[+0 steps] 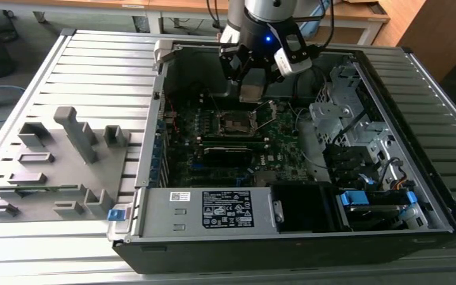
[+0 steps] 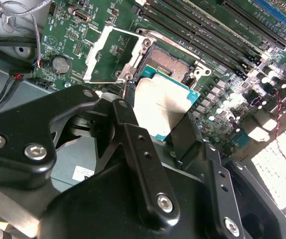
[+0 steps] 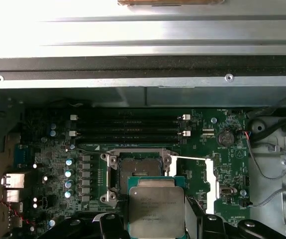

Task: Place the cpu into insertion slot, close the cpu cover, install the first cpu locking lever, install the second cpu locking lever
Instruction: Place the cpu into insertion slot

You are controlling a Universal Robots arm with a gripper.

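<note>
Right up close, the black gripper [image 2: 152, 117] is squeezed tight on the cpu [image 2: 160, 107]. One finger presses each side of it.

The cpu is a small flat square. Its top is dull silver-grey metal with tiny dark print, and a thin blue-green edge runs around it. It hangs in the air above the green board [image 3: 202, 149] and is not yet in its place.

Just past the cpu in both wrist views is the insertion slot [image 2: 170, 64]. It is a square hole with a dark middle and a shiny metal rim. The slot is open and nothing sits in it.

The cpu cover [image 2: 110, 55] is swung up beside the slot. It is a thin shiny frame, and you can see the board through its big window.

Long black memory slots [image 3: 128, 127] lie on the far side of the slot, and a round coin battery [image 3: 226, 137] is near them.

From the exterior view, the gripper [image 1: 252, 89] holds the cpu over the slot [image 1: 236, 122] inside the open computer case [image 1: 307, 249]. A grey box with a white label [image 1: 212, 208] sits at the case's near end. The case lies on a metal table [image 1: 93, 65], next to a grey tray [image 1: 54, 154].
</note>
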